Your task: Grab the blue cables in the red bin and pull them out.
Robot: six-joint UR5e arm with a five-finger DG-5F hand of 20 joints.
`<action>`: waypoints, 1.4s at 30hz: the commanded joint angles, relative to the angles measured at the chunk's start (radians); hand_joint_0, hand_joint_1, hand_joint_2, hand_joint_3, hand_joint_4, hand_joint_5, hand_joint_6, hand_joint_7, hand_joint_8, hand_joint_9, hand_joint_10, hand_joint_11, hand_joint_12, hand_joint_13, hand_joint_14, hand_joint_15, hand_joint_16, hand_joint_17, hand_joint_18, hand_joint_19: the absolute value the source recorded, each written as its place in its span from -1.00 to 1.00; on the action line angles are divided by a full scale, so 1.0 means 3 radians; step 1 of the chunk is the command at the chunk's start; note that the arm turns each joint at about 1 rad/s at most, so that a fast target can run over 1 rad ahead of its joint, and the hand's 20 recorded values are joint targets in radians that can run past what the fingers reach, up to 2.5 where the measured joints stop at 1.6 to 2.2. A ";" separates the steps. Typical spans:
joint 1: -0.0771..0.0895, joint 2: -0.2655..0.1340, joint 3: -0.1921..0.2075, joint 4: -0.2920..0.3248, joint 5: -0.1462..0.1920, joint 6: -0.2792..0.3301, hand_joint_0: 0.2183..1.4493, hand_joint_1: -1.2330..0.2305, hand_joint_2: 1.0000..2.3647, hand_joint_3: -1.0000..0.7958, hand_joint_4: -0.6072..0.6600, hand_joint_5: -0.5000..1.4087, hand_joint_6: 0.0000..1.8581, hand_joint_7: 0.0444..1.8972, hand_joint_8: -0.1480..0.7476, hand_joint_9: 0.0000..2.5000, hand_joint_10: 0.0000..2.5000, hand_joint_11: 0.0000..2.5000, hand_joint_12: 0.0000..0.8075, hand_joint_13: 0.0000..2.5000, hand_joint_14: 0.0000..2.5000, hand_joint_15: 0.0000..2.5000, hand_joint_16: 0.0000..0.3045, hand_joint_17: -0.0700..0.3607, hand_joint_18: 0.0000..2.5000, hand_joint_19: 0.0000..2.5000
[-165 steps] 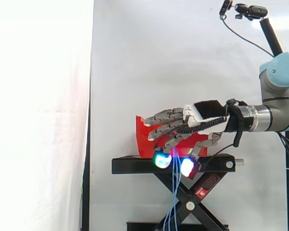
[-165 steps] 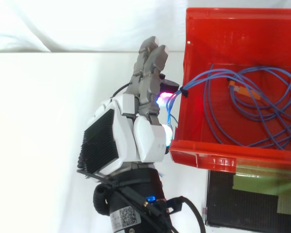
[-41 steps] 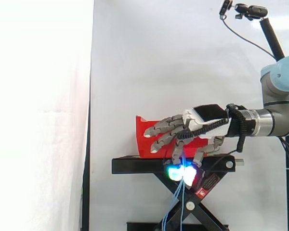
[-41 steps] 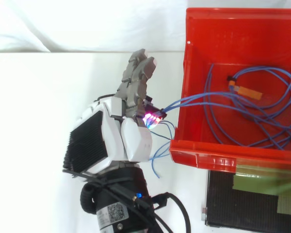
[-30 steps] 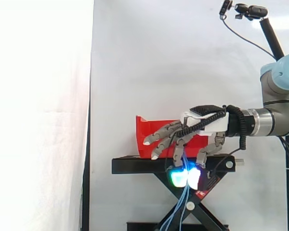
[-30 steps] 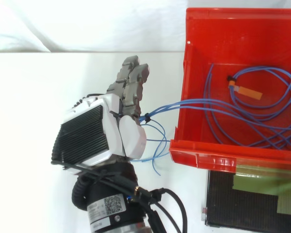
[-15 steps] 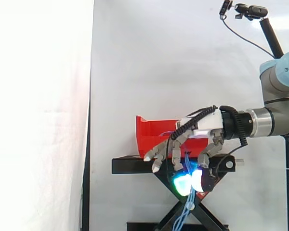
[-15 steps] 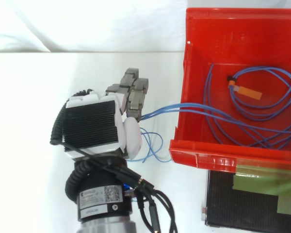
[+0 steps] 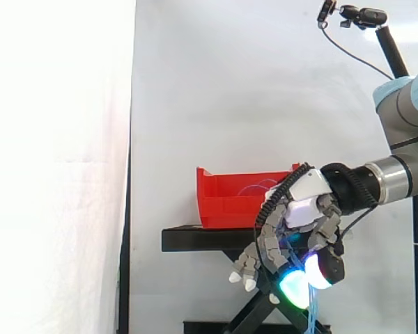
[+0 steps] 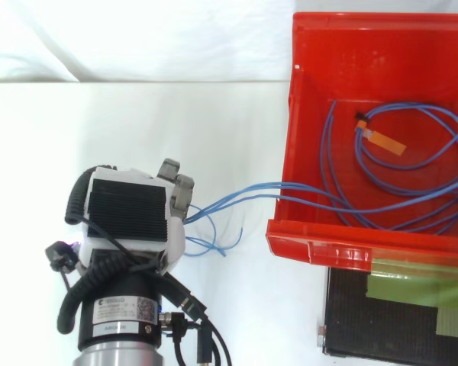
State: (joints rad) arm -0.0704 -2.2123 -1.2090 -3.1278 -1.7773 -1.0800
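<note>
Top view: hand (image 10: 130, 207) clenched on blue cables (image 10: 244, 191), drawn farther from red bin (image 10: 343, 242) than before; strands stretched over bin wall, loops left inside. Side view: hand tipped downward, fingers (image 9: 265, 254) hanging below black stand (image 9: 195, 240) top.

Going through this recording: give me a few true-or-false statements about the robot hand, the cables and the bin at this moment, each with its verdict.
1. The robot hand pinches the cables. True.
2. All of the cables are out of the bin. False: several loops lie inside it.
3. In the top view, the cables run from the robot hand over the bin's left wall. True.
4. The robot hand is reaching inside the bin. False: it is outside, off the bin's left wall in the top view.
5. The orange tag hangs outside the bin. False: it lies inside, on a cable loop.
</note>
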 commanded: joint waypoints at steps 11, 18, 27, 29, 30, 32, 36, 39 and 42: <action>0.0122 0.0001 0.0001 -0.0148 0.0213 0.2161 0.11 -0.46 -1.00 -1.00 0.11 0.36 -0.01 -0.61 -0.08 -0.46 -0.99 -0.71 -0.18 -0.68 -0.99 -0.86 -0.69 -0.18 -0.71 -0.67; 0.0173 0.0001 0.0001 -0.0158 0.0213 0.2462 0.11 -0.46 -1.00 -1.00 0.12 0.36 -0.02 -0.60 -0.08 -0.46 -0.99 -0.72 -0.18 -0.68 -0.99 -0.86 -0.69 -0.18 -0.71 -0.67; 0.0296 0.0001 0.0001 -0.0307 0.0223 0.2958 0.11 -0.46 -1.00 -1.00 0.12 0.36 -0.02 -0.60 -0.08 -0.46 -0.99 -0.72 -0.18 -0.68 -0.99 -0.85 -0.69 -0.18 -0.71 -0.67; 0.0316 0.0001 0.0001 -0.0327 0.0233 0.3004 0.11 -0.46 -1.00 -1.00 0.12 0.36 -0.02 -0.60 -0.08 -0.46 -0.99 -0.72 -0.18 -0.68 -0.99 -0.86 -0.69 -0.18 -0.71 -0.67; 0.0332 -0.0004 0.0001 -0.0348 0.0238 0.3025 0.11 -0.46 -1.00 -1.00 0.12 0.36 -0.02 -0.60 -0.08 -0.46 -0.99 -0.71 -0.18 -0.68 -0.99 -0.86 -0.69 -0.18 -0.71 -0.66; 0.0357 0.0001 0.0001 -0.0389 0.0249 0.3050 0.11 -0.46 -1.00 -1.00 0.11 0.37 -0.03 -0.60 -0.08 -0.46 -0.99 -0.72 -0.18 -0.68 -0.99 -0.85 -0.69 -0.18 -0.71 -0.67; 0.0398 0.0001 0.0001 -0.0542 0.0249 0.3148 0.11 -0.46 -1.00 -1.00 0.10 0.37 -0.03 -0.60 -0.08 -0.45 -0.99 -0.72 -0.18 -0.68 -0.99 -0.85 -0.69 -0.18 -0.71 -0.67; 0.0434 0.0001 0.0001 -0.0649 0.0269 0.3291 0.11 -0.46 -1.00 -1.00 0.12 0.37 -0.03 -0.60 -0.08 -0.45 -0.99 -0.72 -0.18 -0.67 -0.99 -0.85 -0.69 -0.18 -0.71 -0.66; 0.0454 0.0001 0.0001 -0.0660 0.0300 0.3352 0.11 -0.46 -1.00 -1.00 0.11 0.37 -0.03 -0.60 -0.08 -0.45 -0.99 -0.72 -0.18 -0.67 -0.99 -0.85 -0.69 -0.18 -0.71 -0.66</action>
State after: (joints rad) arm 0.0592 -2.2122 -1.2089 -3.3157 -1.6948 -0.0974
